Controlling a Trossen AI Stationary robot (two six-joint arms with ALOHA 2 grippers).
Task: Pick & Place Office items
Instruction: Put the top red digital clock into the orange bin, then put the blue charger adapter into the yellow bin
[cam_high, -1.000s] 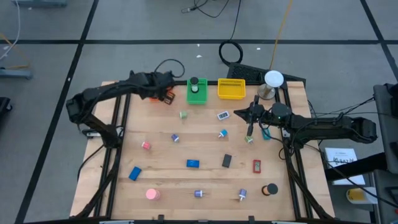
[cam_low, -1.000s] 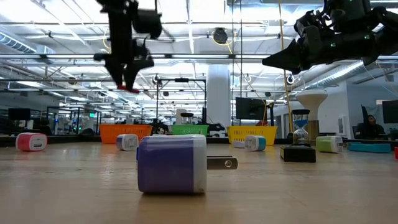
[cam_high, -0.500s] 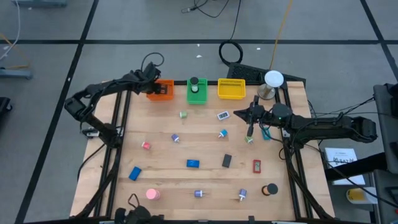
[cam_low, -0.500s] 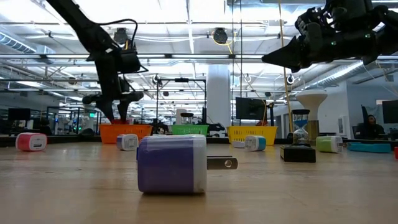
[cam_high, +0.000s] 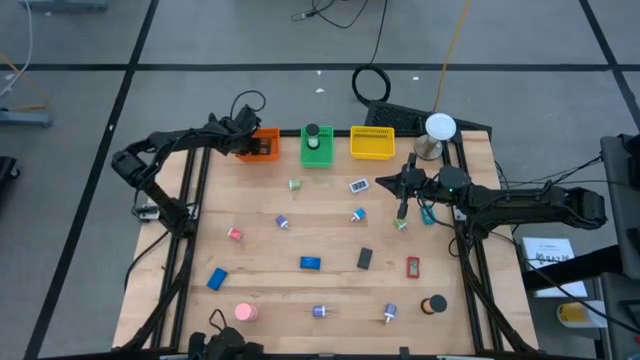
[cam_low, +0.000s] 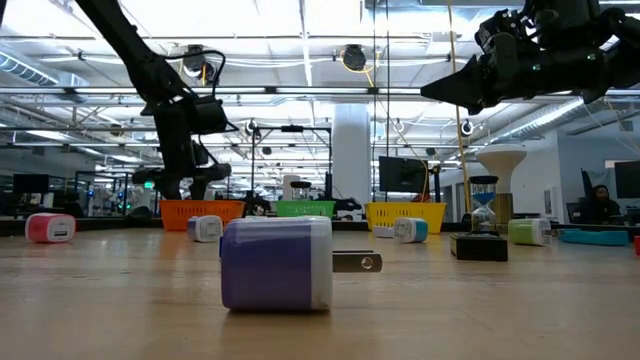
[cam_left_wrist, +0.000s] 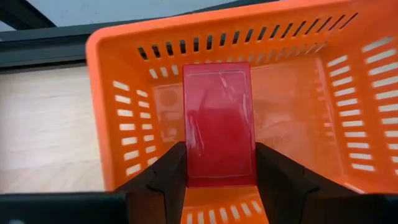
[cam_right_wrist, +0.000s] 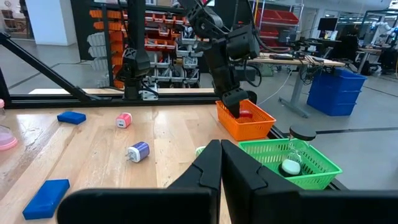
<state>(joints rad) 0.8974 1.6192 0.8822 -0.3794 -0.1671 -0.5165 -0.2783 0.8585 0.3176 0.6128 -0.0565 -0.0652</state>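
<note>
My left gripper (cam_left_wrist: 219, 180) is at the far left of the table, over the orange bin (cam_high: 264, 146), shut on a flat red block (cam_left_wrist: 218, 124). The right wrist view shows it dipped into the orange bin (cam_right_wrist: 245, 121). My right gripper (cam_high: 380, 183) hangs shut and holds nothing above the table's right half, pointing level toward the left. Several office items lie flat on the wood: a blue block (cam_high: 310, 263), a black block (cam_high: 365, 258), a red piece (cam_high: 413, 267), a pink round piece (cam_high: 245, 312). A purple-and-white piece (cam_low: 277, 263) lies nearest the low view. My left gripper pinches the red block by its two long sides (cam_left_wrist: 189, 168), near the end closest to the wrist. The fingers (cam_left_wrist: 166, 177) slant downward into the bin and lie along the block. The block reaches forward within the bin's walls; whether it touches the floor I cannot tell.
A green bin (cam_high: 317, 147) holding a black-capped piece and a yellow bin (cam_high: 371, 143) stand beside the orange one along the far edge. A white-domed metal stand (cam_high: 438, 130) is at the far right. Dark frame rails (cam_high: 190, 200) run down both sides of the table.
My left gripper has carried the red block toward the table's far left and sunk from well above the table down into the orange bin, rolling somewhat on the way. Its fingers stay shut on the block.
</note>
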